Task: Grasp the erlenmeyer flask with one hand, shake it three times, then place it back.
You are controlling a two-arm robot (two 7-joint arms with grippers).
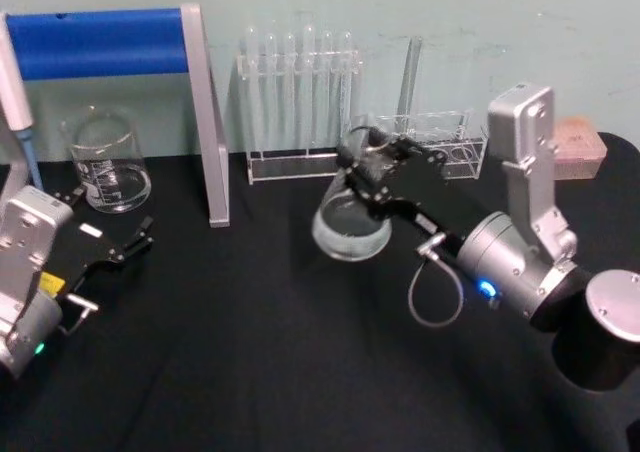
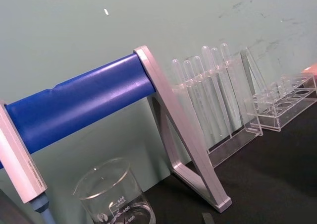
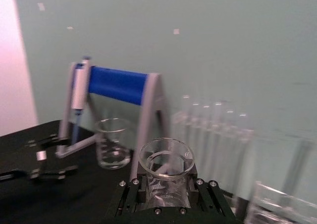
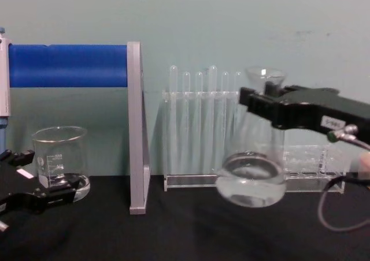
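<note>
Item: clear glass conical erlenmeyer flask with a wide round base, near the centre of the black tabletop, tilted and, judging by the chest view, lifted off the surface. Holder: right gripper, its black fingers pinching the narrow neck just under the flared rim. Idle: left gripper, fingers spread, parked low at 9 o'clock of the flask and well apart from it. Nearby: squat cylindrical clear glass beaker between 9 and 10 o'clock; blue roller on a grey metal stand toward 10 o'clock; clear acrylic rack of thin test tubes at 11 to 12 o'clock, near behind the flask; low clear second rack at 1 o'clock. Hazards, as judged: the smooth neck may slide through the pinch on a sharp shake. A swing toward 12 o'clock could knock the tubes. A tilted set-down could land the flask on its base edge and topple it. View notes: the chest view gives the side profile and the height of the base. There the flask overlaps the tubes, so the depth between them cannot be told. The head view, from above, shows the base standing off from the rack foot. The right wrist view looks into the flask mouth, seated centrally between the jaws.
</note>
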